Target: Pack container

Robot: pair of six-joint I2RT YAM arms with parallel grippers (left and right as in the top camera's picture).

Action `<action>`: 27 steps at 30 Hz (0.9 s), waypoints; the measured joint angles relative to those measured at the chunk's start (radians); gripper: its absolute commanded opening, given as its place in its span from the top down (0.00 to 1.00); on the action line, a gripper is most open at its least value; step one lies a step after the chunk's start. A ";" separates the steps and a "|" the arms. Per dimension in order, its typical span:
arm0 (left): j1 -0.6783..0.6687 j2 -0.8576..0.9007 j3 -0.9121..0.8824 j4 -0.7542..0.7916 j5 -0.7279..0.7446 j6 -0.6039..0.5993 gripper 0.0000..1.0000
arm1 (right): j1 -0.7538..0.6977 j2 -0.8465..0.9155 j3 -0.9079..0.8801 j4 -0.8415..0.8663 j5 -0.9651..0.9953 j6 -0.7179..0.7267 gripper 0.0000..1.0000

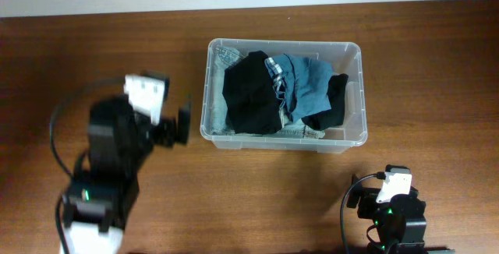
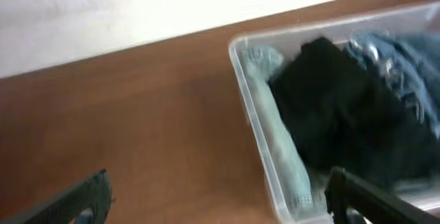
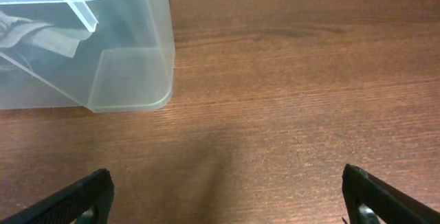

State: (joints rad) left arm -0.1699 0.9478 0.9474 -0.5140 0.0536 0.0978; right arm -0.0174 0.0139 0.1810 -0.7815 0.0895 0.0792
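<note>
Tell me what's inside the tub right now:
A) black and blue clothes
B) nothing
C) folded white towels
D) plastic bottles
A: the overhead view shows the tub holding a black garment next to blue clothes, and the left wrist view shows the same pile.

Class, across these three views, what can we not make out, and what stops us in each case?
- Overhead: most of the floor of the container is hidden under the clothes.
- Left wrist: blur smears the clothes' detail, and the container's far end is cut off by the right edge.
- Right wrist: only one container corner shows; the rest is cut off by the top and left edges.
</note>
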 measured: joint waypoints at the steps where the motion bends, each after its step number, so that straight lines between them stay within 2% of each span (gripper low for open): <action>1: 0.000 -0.045 -0.053 0.016 0.004 0.000 0.00 | 0.000 0.000 0.000 0.000 0.000 0.001 0.02; 9: 0.000 -0.464 -0.429 0.054 0.020 0.000 0.00 | 0.000 -0.002 0.000 0.000 0.000 0.001 0.01; 13: 0.000 -0.633 -0.557 0.063 0.023 0.000 0.00 | 0.000 -0.002 0.000 0.000 0.000 0.000 0.02; 23: 0.040 -0.832 -0.799 0.210 0.026 0.000 0.00 | 0.000 -0.002 0.000 0.000 0.000 0.001 0.02; 27: 0.053 -0.892 -0.850 0.219 0.026 0.000 0.00 | 0.000 -0.002 0.000 0.000 -0.001 0.001 0.02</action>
State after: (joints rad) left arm -0.1169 0.0555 0.0975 -0.2955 0.0792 0.0978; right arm -0.0174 0.0120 0.1810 -0.7811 0.0887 0.0799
